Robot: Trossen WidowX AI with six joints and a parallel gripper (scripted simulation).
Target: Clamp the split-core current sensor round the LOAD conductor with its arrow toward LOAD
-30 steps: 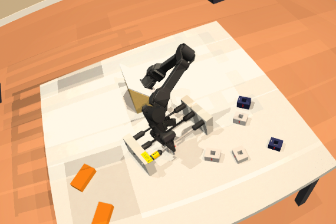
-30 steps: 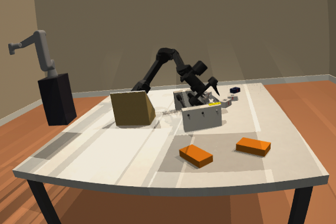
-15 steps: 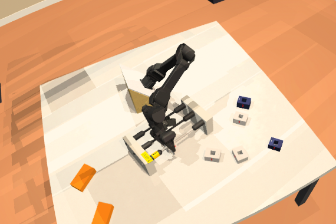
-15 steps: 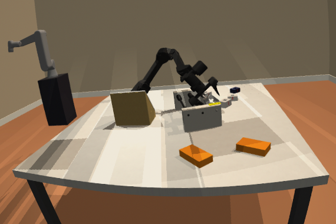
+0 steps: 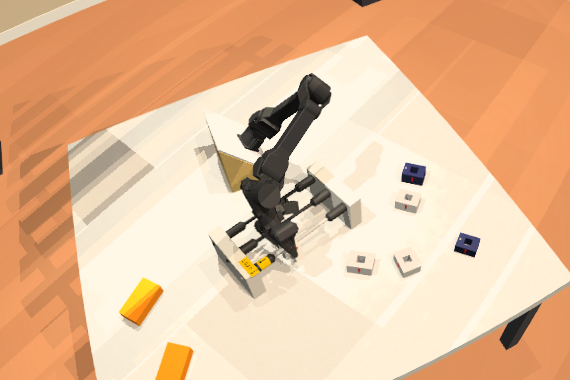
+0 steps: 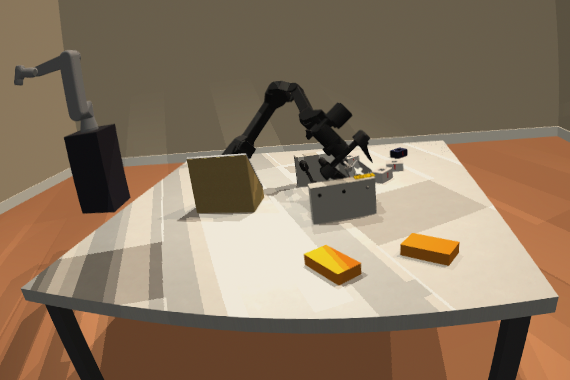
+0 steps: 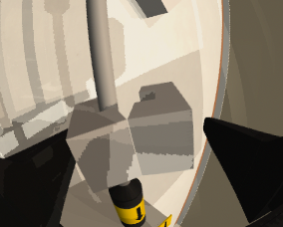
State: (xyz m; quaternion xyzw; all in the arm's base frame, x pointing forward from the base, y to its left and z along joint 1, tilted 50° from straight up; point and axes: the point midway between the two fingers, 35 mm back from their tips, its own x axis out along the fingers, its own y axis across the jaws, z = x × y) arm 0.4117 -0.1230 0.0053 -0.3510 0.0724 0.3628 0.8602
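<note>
- Wrist: sensor (image 7: 161,141) between the fingers of the gripper (image 5: 289,249) (image 6: 352,167) (image 7: 142,127), two grey halves side by side with a thin seam at the near face.
- Gripper spread wide, pinching nothing. Near one fingertip, just beside the left-hand half in view; wider gap on the other side. Contact on the near side: cannot tell.
- Key relation: conductor (image 5: 310,230) (image 7: 102,60) running lengthwise up the wrist view, into the left-hand half, roughly square to the closing line of the fingers. Good line for a squeeze across the seam, if not latched.
- Probably at the squeeze or just past it; latch unconfirmed. Before closing, worth evening up the finger gaps, else likely to shove the sensor sideways.
- Black sleeve (image 5: 271,258) (image 7: 127,191) just below the sensor, yellow band (image 5: 263,263) (image 7: 131,213) with black arrow beyond. Sensor's own arrow: not readable, direction unchecked.
- Top: LOAD marker (image 5: 248,266) (image 6: 364,176) visible but not readable on the end plate (image 5: 254,288) (image 6: 342,204), same end as the band; sensor mostly hidden under the gripper.
- Exterior: downward tilt of the gripper over the frame plain to see; seam not visible, sensor too cluttered to judge.
</note>
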